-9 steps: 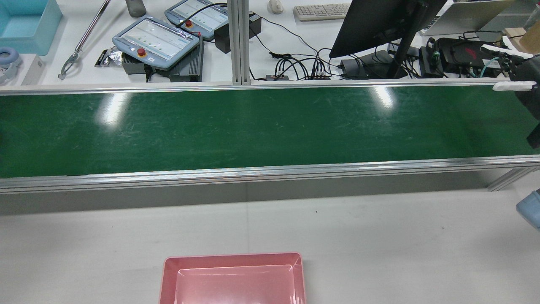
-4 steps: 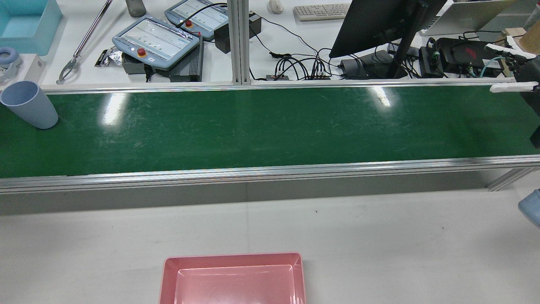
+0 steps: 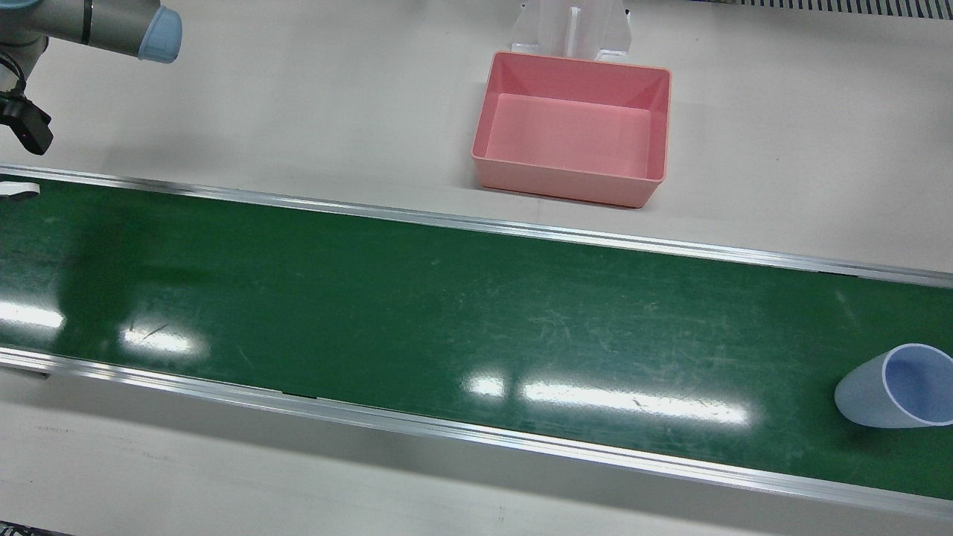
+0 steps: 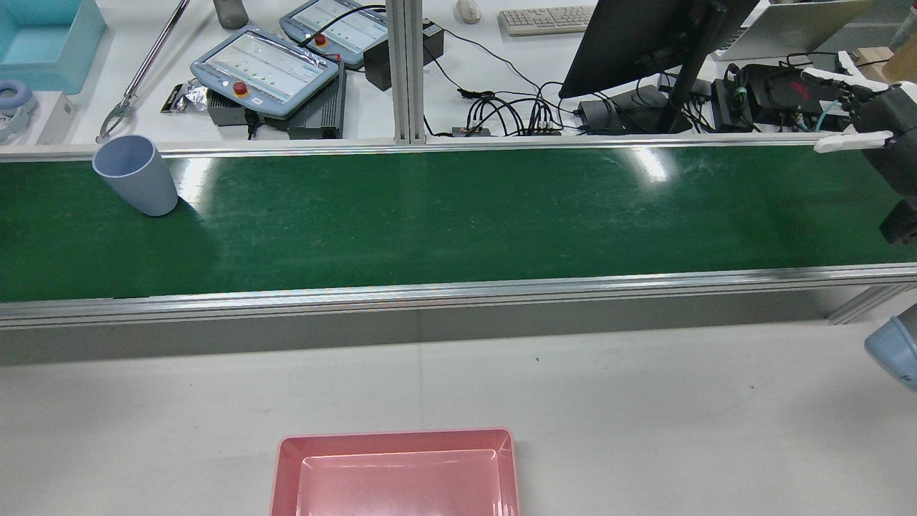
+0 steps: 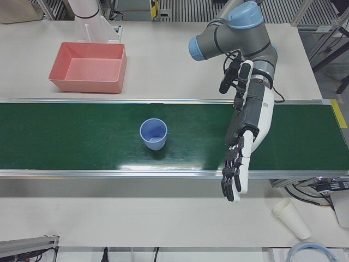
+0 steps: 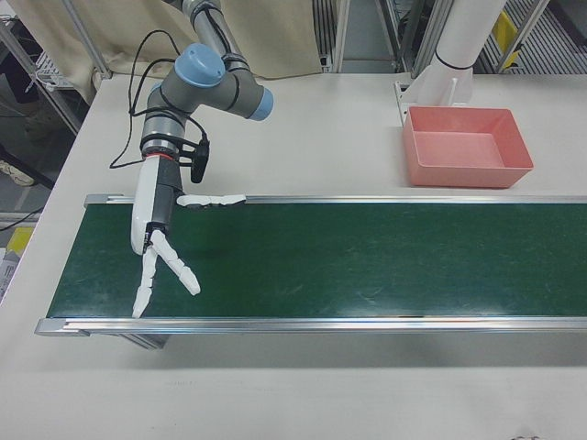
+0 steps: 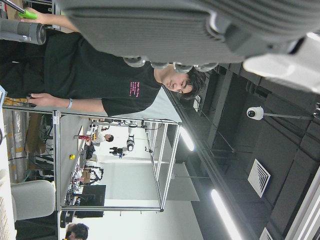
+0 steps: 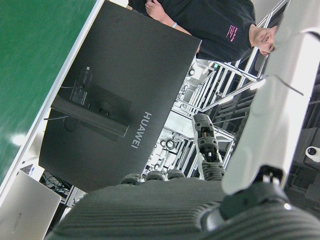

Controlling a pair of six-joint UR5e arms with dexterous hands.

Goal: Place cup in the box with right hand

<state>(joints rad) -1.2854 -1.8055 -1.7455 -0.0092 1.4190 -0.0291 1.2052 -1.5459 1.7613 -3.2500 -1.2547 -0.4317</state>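
Note:
A light blue cup (image 4: 136,175) stands upright on the green belt (image 4: 458,215), near its far rail at the left end. It also shows in the front view (image 3: 893,387) and the left-front view (image 5: 154,134). The pink box (image 4: 397,438) sits empty on the white table on the near side; it also shows in the front view (image 3: 572,184) and the right-front view (image 6: 468,176). My right hand (image 6: 156,243) is open, fingers spread, over the belt's opposite end, far from the cup; the rear view catches it at the right edge (image 4: 877,115). My left hand (image 5: 237,164) is open and empty, beyond the cup.
Aluminium rails edge the belt on both sides. Behind the far rail lie teach pendants (image 4: 265,68), a monitor (image 4: 645,36), cables and a blue bin (image 4: 43,36). Stacked paper cups (image 5: 292,218) lie on the operators' side table.
The cup came into the rear view at the left edge and has travelled rightward along the belt. My right hand has shifted slightly left, still open.

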